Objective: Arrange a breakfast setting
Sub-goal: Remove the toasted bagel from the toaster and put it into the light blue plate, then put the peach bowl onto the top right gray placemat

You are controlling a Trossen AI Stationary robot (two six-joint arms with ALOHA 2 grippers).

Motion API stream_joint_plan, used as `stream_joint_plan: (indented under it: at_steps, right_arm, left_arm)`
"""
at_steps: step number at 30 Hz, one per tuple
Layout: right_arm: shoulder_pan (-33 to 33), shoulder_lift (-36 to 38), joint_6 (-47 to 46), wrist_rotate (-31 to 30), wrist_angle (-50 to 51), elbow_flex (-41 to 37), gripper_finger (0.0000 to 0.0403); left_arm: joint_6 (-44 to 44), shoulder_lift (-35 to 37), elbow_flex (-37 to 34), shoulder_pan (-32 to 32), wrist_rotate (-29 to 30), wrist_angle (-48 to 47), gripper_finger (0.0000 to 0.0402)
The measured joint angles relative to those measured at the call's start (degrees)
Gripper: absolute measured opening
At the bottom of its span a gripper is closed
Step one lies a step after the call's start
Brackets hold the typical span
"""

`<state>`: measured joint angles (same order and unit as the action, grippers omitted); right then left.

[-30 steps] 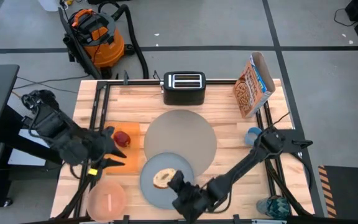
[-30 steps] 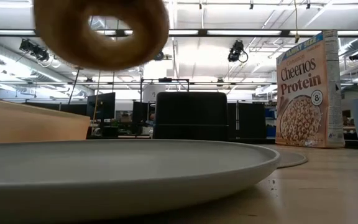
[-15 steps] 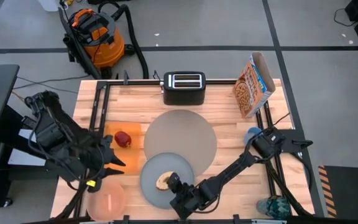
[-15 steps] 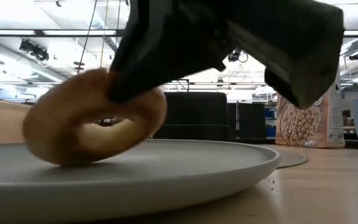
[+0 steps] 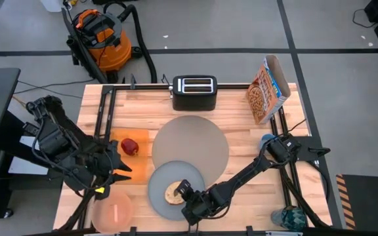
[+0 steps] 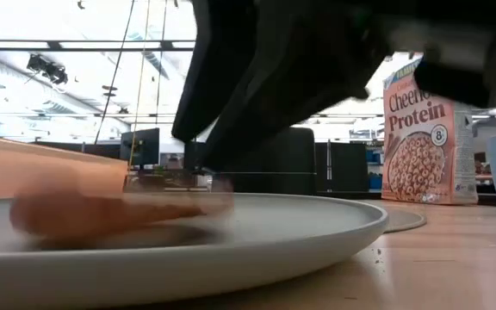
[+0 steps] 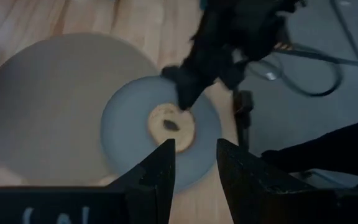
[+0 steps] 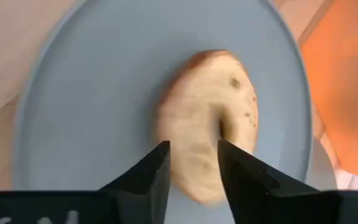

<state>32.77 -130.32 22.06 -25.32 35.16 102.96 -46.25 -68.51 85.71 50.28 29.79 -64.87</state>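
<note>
My right gripper (image 5: 180, 189) hovers over the grey-blue plate (image 5: 156, 180), fingers apart and clamped on nothing; the round toasted bread (image 5: 172, 193) is still tipping onto the plate, apparently just let go. My left gripper (image 5: 113, 172), fingers parted and empty, waits near the orange napkin (image 5: 135, 160) bearing the red apple (image 5: 129, 146). Count: one plate, one bread, one grey placemat (image 5: 190, 144), one pink bowl (image 5: 113, 211), one apple.

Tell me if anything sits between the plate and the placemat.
Nothing visible does. The plate already overlaps the placemat's near edge, carrying the bread, with the right gripper just above it.
</note>
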Motion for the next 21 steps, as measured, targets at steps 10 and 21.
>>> stream_joint_plan:
  at_steps: [10, 21]
  right_arm:
    - [0.0, 8.4, -7.7, 3.9, 2.0, 0.0, 0.0215]
    - [-4.0, 16.0, -26.8, 0.8, 2.1, 0.0, 0.0229]
  left_arm:
    - [-19.2, -0.5, 0.0, 4.5, -5.2, -12.2, 0.0186]
    - [-34.9, -6.7, 0.0, 3.4, -7.1, -20.5, 0.0205]
